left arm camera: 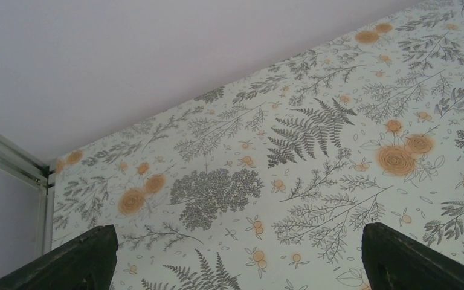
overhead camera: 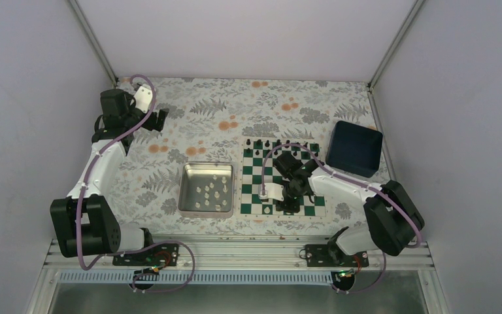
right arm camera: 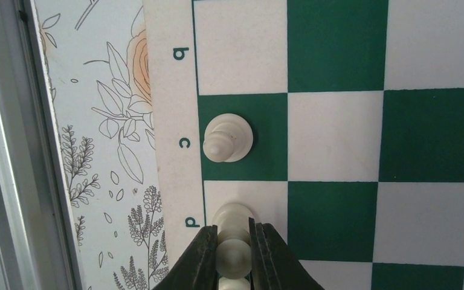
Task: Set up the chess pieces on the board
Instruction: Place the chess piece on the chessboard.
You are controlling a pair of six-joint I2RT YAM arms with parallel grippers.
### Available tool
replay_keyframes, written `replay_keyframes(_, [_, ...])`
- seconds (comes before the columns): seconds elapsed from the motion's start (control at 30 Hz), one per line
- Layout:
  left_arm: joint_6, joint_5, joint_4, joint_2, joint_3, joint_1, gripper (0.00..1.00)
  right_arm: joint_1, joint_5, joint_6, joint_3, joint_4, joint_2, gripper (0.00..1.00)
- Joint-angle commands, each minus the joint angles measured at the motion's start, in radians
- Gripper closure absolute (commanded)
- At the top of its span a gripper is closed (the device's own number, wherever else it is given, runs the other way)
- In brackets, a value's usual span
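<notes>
At board (right arm camera: 337,45) edge, cream piece (right arm camera: 234,220) pinched by right jaws, partly hidden

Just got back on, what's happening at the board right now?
The right hand grips a cream piece at the d square on the board, near edge, beside another cream piece standing on c. More cream pieces wait in the tray; black pieces line the far edge. The left hand is open, away over the tablecloth.

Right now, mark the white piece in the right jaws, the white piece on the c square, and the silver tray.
held white piece (right arm camera: 234,244): right wrist view, its gripped middle.
white piece on c (right arm camera: 228,138): right wrist view, its top.
silver tray (overhead camera: 183,190): top external view, its left rim.
</notes>
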Motion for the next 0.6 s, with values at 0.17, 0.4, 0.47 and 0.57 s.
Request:
replay_keyframes(0.17, [0.003, -0.009, 0.012, 0.005, 0.016, 0.003, 0.0, -0.006, 0.005, -0.012, 0.008, -0.012, -0.037, 0.65])
replay_keyframes(0.4, [0.001, -0.005, 0.012, 0.005, 0.024, 0.003, 0.0, -0.005, -0.017, -0.002, 0.191, -0.071, -0.069, 0.5])
replay_keyframes(0.47, [0.001, -0.003, 0.012, 0.007, 0.026, 0.002, 0.0, 0.005, -0.03, 0.006, 0.28, -0.069, -0.045, 0.49])
replay_keyframes(0.57, [0.001, 0.001, 0.013, 0.005, 0.024, 0.001, 0.0, 0.043, -0.017, 0.031, 0.405, -0.037, 0.02, 0.48])
